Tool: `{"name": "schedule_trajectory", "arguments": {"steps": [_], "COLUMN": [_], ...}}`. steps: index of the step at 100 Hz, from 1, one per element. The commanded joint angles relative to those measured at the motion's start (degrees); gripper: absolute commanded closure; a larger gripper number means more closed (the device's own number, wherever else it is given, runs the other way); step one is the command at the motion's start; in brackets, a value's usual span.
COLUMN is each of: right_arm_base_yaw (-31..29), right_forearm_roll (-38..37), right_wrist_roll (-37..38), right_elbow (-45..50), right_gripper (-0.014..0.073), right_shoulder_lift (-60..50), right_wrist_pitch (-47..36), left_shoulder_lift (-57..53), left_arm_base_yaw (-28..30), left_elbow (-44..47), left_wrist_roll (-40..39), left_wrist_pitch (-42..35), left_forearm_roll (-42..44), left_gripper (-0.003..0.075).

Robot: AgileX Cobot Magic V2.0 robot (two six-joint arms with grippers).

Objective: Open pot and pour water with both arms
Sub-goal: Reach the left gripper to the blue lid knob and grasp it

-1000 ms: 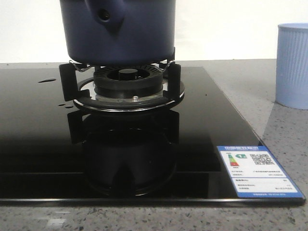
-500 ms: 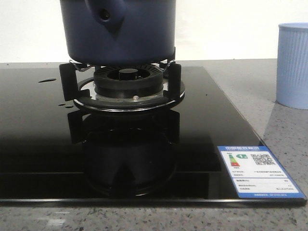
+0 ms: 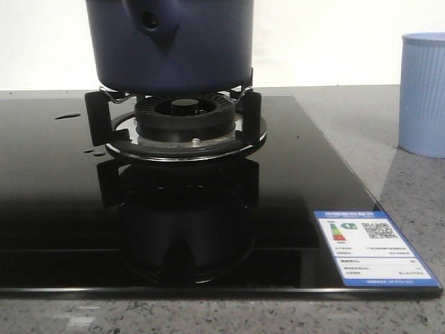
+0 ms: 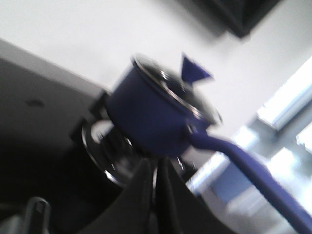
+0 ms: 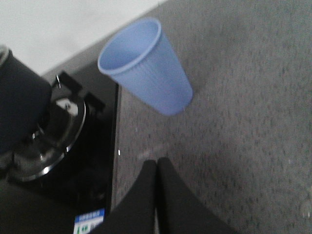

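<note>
The dark navy pot [image 3: 170,49] sits on the gas burner stand [image 3: 184,129] of the black glass hob; its handle stub with a round hole points toward the camera. In the left wrist view the pot [image 4: 151,114] shows with its glass lid, a blue knob [image 4: 193,69] on top and the long handle [image 4: 243,165]. My left gripper [image 4: 155,163] is shut and empty, short of the pot. My right gripper [image 5: 157,162] is shut and empty above the grey counter, near the pale blue ribbed cup [image 5: 146,66]. Neither gripper shows in the front view.
The pale blue cup [image 3: 423,94] stands on the grey counter right of the hob. A blue energy label [image 3: 372,247] sticks to the hob's front right corner. A few water drops [image 3: 68,116] lie on the glass at left.
</note>
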Motion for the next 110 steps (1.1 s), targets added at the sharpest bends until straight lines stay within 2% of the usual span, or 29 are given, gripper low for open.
{"name": "schedule_trajectory", "arguments": {"steps": [1, 15, 24, 40, 61, 68, 74, 85, 92, 99, 110], "right_arm_base_yaw": [1.1, 3.0, 4.0, 5.0, 5.1, 5.1, 5.1, 5.1, 5.1, 5.1, 5.1], "right_forearm_roll": [1.4, 6.7, 12.2, 22.2, 26.5, 27.6, 28.3, 28.3, 28.3, 28.3, 28.3], "right_wrist_roll": [-1.0, -7.7, -11.0, -19.0, -28.7, -30.3, -32.0, -33.5, -33.5, -34.0, -35.8], "right_elbow": [-6.0, -11.7, -13.5, -14.0, -14.1, -14.1, -14.1, -14.1, -14.1, -14.1, -14.1], "right_gripper": [0.066, 0.066, 0.066, 0.066, 0.066, 0.066, 0.0659, 0.0653, 0.0613, 0.0533, 0.0349], "right_shoulder_lift": [5.2, 11.2, 13.8, 14.2, 14.2, 14.2, 14.2, 14.2, 14.2, 14.2, 14.2], "right_wrist_pitch": [7.2, 20.8, 25.9, 23.9, 19.7, 18.7, 18.0, 16.4, 15.4, 14.4, 13.6], "left_shoulder_lift": [4.9, 12.3, 17.8, 25.7, 30.7, 32.0, 33.2, 36.0, 37.7, 39.4, 42.7], "left_arm_base_yaw": [-1.8, -5.5, -7.4, -8.5, -9.1, -10.2, -11.4, -13.0, -13.3, -13.4, -13.4], "left_elbow": [-4.1, -7.8, -10.9, -18.1, -27.3, -29.4, -30.9, -32.9, -34.0, -35.2, -37.4], "left_wrist_roll": [1.1, 3.2, 9.3, 20.1, 38.6, 44.8, 49.0, 50.2, 50.2, 50.2, 50.6], "left_wrist_pitch": [4.3, 10.1, 16.9, 28.2, 30.2, 30.2, 29.7, 25.5, 22.0, 19.3, 17.3], "left_forearm_roll": [-1.0, -0.2, -2.3, -8.0, -8.1, -8.1, -8.1, -8.0, -8.1, -8.4, -8.5], "left_gripper": [0.0739, 0.0738, 0.0738, 0.0738, 0.0718, 0.0642, 0.0538, 0.0327, 0.0228, 0.0183, 0.0182]}}
